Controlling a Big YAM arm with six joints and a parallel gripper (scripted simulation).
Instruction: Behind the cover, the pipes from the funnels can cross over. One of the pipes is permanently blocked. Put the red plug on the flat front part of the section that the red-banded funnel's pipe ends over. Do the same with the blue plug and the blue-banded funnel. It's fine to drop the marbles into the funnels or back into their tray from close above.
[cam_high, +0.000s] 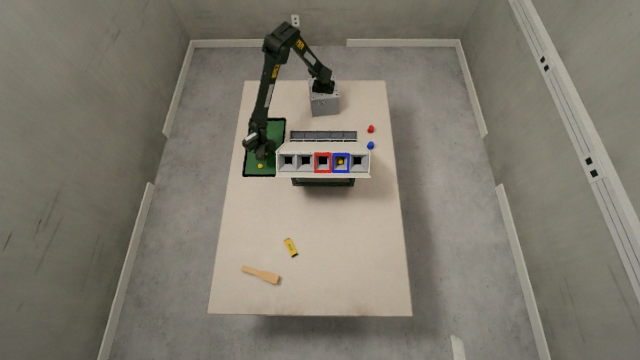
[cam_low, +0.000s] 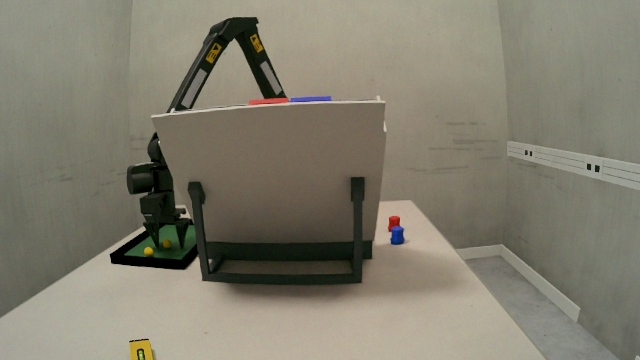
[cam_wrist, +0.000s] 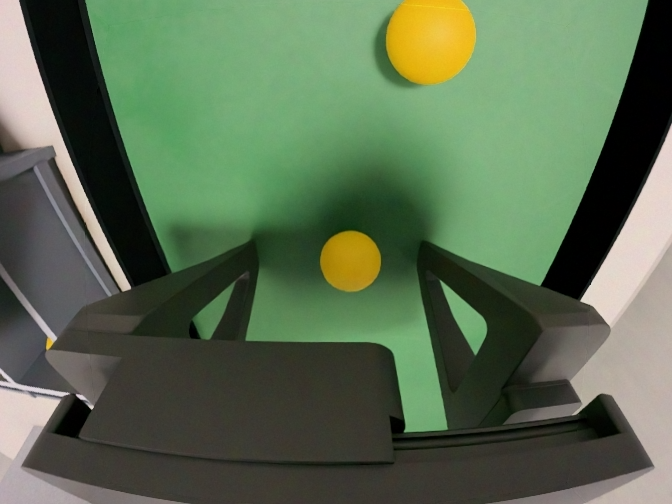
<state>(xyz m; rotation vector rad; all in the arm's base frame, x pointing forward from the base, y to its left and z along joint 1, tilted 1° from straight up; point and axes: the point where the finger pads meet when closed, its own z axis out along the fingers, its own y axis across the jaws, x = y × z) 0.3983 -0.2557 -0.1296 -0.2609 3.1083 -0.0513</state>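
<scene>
My gripper is open, low over the green marble tray, with a yellow marble lying between the fingertips, untouched. A second yellow marble lies farther along the tray. In the side view the gripper stands over the tray with both marbles below it. The white funnel box has a row of funnels; the red-banded funnel looks empty, and the blue-banded funnel has a yellow marble in it. The red plug and the blue plug stand to the box's right.
The grey sectioned catch tray lies behind the funnel box. The white cover on its dark stand hides the pipes. A yellow block and a wooden spatula lie near the table's front. The arm's grey base stands at the back.
</scene>
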